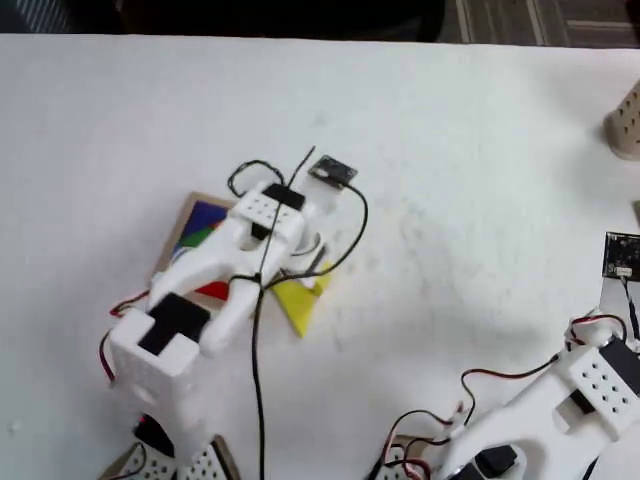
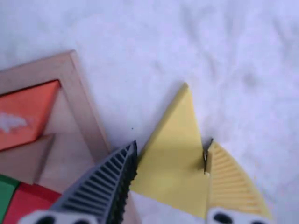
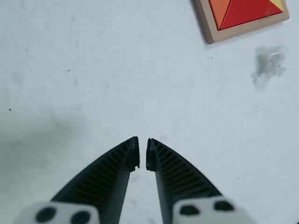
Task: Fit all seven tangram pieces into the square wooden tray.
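Note:
The square wooden tray (image 1: 188,212) lies left of the table's middle, under my left arm, with blue (image 1: 208,216), green and red pieces in it. In the left wrist view its rim (image 2: 79,100) frames an orange piece (image 2: 23,119), a red one and bare wood. A yellow triangle (image 2: 174,154) rests on the white table just outside that rim, seen beside the tray as the yellow triangle (image 1: 298,302). My left gripper (image 2: 170,147) is shut on it, one finger on each side. My right gripper (image 3: 142,151) is shut on nothing, low over bare table at the front right.
A small circuit board (image 1: 333,172) on a black cable is part of my left arm's wrist camera, and another board (image 1: 622,255) sits at the right edge. A beige object (image 1: 626,125) stands far right. The right wrist view catches a wooden tray corner (image 3: 208,28) holding orange and red pieces.

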Motion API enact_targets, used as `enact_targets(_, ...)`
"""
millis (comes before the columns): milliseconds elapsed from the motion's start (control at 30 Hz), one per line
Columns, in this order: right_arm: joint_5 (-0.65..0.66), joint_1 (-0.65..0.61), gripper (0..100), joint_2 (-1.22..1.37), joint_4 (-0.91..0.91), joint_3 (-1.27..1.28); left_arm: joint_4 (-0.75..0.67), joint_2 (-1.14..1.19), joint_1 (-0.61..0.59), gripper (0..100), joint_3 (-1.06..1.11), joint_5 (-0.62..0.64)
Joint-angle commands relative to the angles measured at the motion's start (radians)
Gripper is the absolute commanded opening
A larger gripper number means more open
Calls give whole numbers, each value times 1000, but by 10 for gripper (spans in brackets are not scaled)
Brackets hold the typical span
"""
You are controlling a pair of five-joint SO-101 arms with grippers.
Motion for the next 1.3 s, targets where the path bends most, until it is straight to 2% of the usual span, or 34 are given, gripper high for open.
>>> enact_targets(0,15,8,34,-16,-18,-12,0,-2,-21,102,37,-28)
enact_targets(33,26,8,34,-16,-18,-12,-2,-2,-19,56,34,-31)
enact_targets(100,34,8,34,-16,-18,-12,-2,-2,-5,82,28,-31)
enact_targets(367,32,5,34,-15,-18,-12,-2,-7,13,68,6,-29)
enact_targets(633,32,2,34,-16,-18,-12,84,-239,2,68,52,-31)
enact_targets(767,32,1,34,-16,-18,-12,66,-395,-33,68,199,-32)
enact_targets(933,32,-1,34,-18,-18,-17,-40,-607,-77,68,460,-32)
enact_targets(1133,32,-1,34,-18,-18,-18,-130,-823,-186,68,703,-204)
enact_targets(1267,32,-1,34,-18,-18,-18,-167,-937,-265,69,809,-229)
